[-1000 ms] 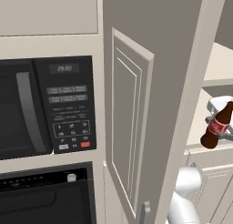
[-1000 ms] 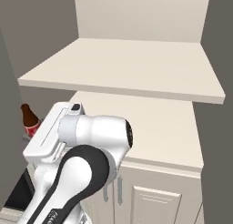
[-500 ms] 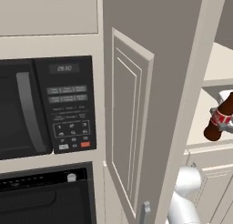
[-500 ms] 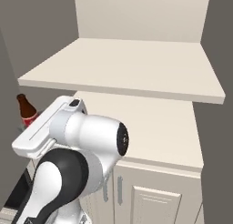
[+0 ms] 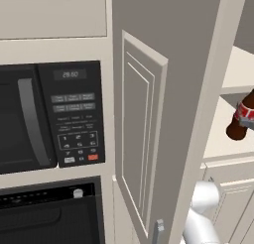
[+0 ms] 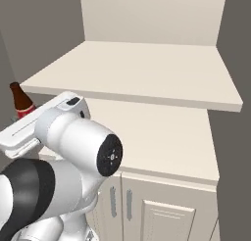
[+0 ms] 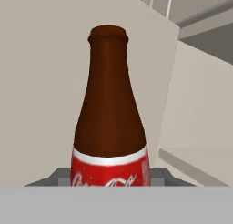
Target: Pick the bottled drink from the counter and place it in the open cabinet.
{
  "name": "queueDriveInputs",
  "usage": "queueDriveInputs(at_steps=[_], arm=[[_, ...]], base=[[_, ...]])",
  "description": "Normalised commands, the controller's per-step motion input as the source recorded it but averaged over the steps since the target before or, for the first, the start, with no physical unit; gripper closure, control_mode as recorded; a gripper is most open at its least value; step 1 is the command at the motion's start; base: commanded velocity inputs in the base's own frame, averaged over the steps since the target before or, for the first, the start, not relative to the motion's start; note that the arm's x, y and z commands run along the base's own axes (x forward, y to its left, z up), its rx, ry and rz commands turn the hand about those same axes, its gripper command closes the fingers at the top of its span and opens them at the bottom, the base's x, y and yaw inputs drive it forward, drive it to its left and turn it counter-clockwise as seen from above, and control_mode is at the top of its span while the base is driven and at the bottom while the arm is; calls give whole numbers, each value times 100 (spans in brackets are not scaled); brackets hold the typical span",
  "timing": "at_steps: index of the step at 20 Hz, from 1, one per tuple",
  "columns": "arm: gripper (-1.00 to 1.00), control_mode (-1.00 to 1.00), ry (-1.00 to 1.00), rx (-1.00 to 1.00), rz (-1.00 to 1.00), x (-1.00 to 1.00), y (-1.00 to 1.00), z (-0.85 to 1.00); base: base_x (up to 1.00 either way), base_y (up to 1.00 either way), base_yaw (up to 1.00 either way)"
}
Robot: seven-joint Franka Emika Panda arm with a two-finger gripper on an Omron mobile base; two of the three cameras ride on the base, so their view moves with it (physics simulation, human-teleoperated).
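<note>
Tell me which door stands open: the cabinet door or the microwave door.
The cabinet door: it swings out edge-on toward the camera, handle at its bottom. The microwave door sits flush and shut.

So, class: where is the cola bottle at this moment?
The cola bottle is off the counter, carried at the left base view's right edge, just past the open cabinet door and beside the pale shelf.

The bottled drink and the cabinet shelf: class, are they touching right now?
Apart. In the left base view the bottled drink hangs tilted, its base clear above the lower shelf of the open cabinet.
</note>
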Motion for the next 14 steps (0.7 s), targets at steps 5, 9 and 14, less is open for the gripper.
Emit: queueDriveInputs(at_steps=[5,9,14], arm=[[100,-100,-2,5,-20,0,0,25],[100,-100,-5,5,-21,0,-2,22],[100,-100,-2,3,-23,2,-17,19]], base=[[0,0,0],[0,0,0],[0,0,0]])
